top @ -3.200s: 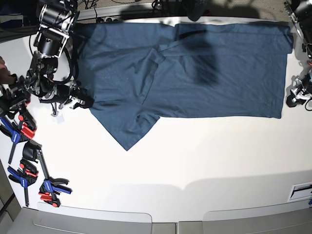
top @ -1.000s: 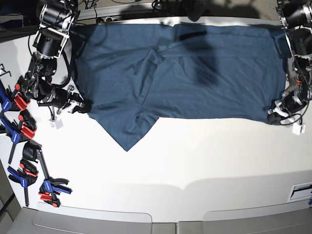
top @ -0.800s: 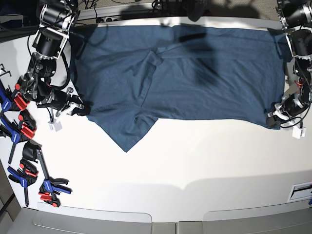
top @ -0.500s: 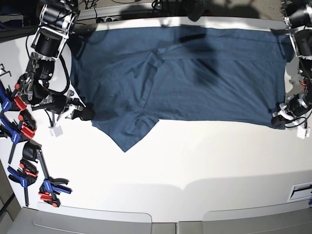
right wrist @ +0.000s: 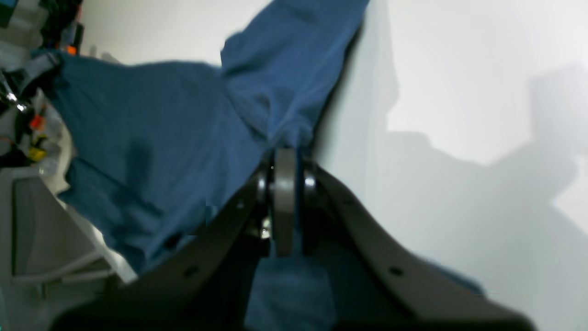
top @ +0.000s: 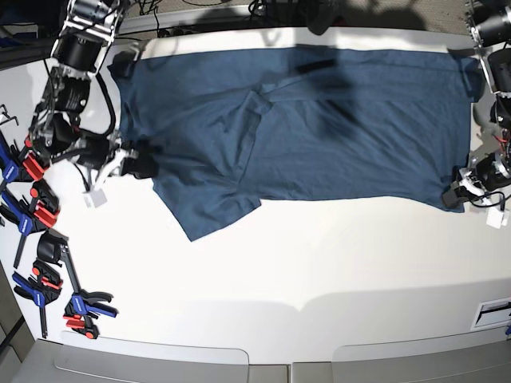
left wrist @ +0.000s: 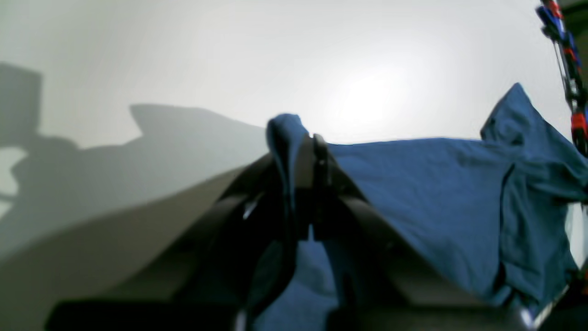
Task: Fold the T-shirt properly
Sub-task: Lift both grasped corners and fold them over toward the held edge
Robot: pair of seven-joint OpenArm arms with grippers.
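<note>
The dark navy-teal T-shirt (top: 319, 120) lies spread across the far half of the white table (top: 319, 271), with a diagonal fold near its middle and one sleeve pointing toward the front. My right gripper (top: 140, 166), at the left of the base view, is shut on the shirt's near left edge. Its wrist view shows the jaws pinched on blue cloth (right wrist: 151, 138) at the right gripper (right wrist: 285, 158). My left gripper (top: 455, 194) is shut on the near right corner, and from its own wrist camera the left gripper (left wrist: 305, 142) bites a raised fold of the T-shirt (left wrist: 436, 193).
Several blue and red clamps (top: 36, 211) lie along the table's left edge, with more clamps (top: 80, 307) toward the front left. Small white tags (top: 94, 198) hang by each gripper. A label (top: 493, 311) sits at the right front edge.
My right gripper has drawn the shirt's left edge back and slightly rightward, and the sleeve tip shifted with it. The left gripper has closed on the right corner.
</note>
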